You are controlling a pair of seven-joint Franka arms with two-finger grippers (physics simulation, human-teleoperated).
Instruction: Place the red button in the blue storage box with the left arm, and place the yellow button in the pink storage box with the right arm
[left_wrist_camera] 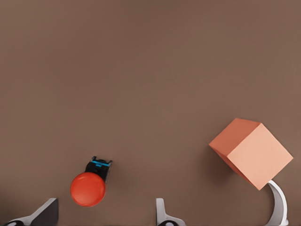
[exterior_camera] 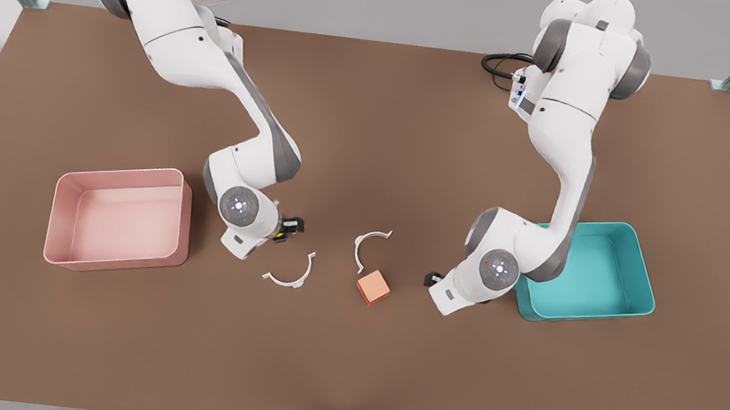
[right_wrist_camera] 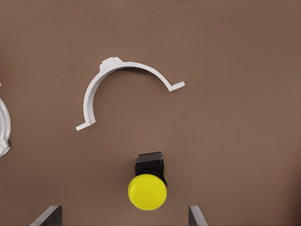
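The brown table (exterior_camera: 376,127) carries the pale pink plastic tub (exterior_camera: 114,258) at nine o'clock and the teal plastic tub (exterior_camera: 642,290) at three. The right gripper (right_wrist_camera: 124,214) hangs by the pink tub, jaws spread around the tiny yellow-capped button (right_wrist_camera: 147,191). The left gripper (left_wrist_camera: 106,214) hangs by the teal tub, jaws spread, the tiny red-capped button (left_wrist_camera: 88,189) nearer one finger (left_wrist_camera: 44,214); closing off-centre could flick it away

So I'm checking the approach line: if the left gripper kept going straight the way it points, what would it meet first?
Most likely the red button, lying between the left gripper's open fingers. Height is hard to judge; the orange cube sits off to one side.
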